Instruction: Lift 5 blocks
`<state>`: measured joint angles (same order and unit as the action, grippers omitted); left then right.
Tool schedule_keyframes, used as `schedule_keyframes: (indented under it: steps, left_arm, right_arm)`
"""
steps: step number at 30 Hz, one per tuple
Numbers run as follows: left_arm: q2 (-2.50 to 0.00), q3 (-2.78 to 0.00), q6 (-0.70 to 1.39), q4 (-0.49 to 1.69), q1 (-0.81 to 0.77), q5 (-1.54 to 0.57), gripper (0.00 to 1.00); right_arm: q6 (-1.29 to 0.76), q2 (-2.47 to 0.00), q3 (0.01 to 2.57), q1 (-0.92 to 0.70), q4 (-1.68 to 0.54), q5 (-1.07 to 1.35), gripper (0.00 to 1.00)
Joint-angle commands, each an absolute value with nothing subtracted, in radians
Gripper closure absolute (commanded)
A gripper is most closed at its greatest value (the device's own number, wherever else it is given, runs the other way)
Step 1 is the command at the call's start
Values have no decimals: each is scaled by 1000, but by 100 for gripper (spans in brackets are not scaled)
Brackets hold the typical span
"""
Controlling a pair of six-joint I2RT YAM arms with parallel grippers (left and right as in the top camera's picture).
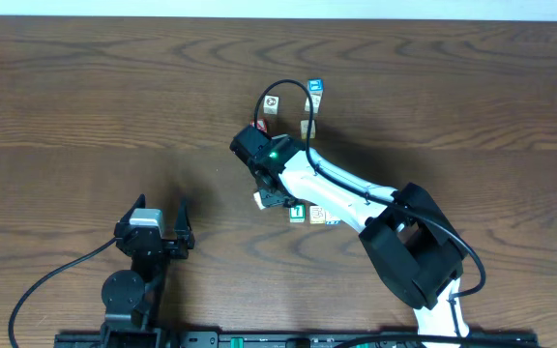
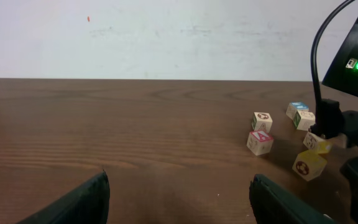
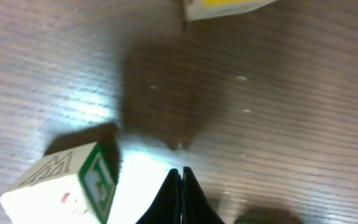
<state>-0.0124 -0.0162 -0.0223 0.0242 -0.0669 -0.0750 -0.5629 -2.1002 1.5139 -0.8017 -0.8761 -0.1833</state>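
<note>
Near the middle of the bench (image 1: 85, 87), in the overhead view, the blocks are seen in two loose groups. A green "T" cube (image 1: 298, 213) is set in a short row with pale neighbours on its right. Closer to the far edge, a cream cube (image 1: 273, 102) is placed near a blue-topped cube (image 1: 315, 87). The right gripper (image 1: 271, 197) is reached in between the groups, its tip just beside the green "T" cube. The left gripper (image 1: 167, 227) is held well apart, toward the near left corner, with its jaws spread.

In the left wrist view, the left fingers (image 2: 73, 202) are seen wide apart with nothing between them. Beyond them a red "A" cube (image 2: 260, 142) and a tilted yellow cube (image 2: 309, 165) are seen on the wood.

In the right wrist view, the right fingertips (image 3: 169, 202) are pressed together on nothing, over bare wood. A white cube with a green side is seen at lower left and the yellow cube at the top edge, both clear of the fingertips.
</note>
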Motion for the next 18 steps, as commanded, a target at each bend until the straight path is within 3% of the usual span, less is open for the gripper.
schedule_keyframes:
  steps: [1,18]
  left_arm:
    - [-12,-4,-17,64,-62,-92,27]
    - [-12,-4,-17,64,-62,-92,27]
  right_arm:
    - [-534,-2102,1533,-818,-879,-95,99]
    - [-636,-2102,1532,-853,-981,-96,99]
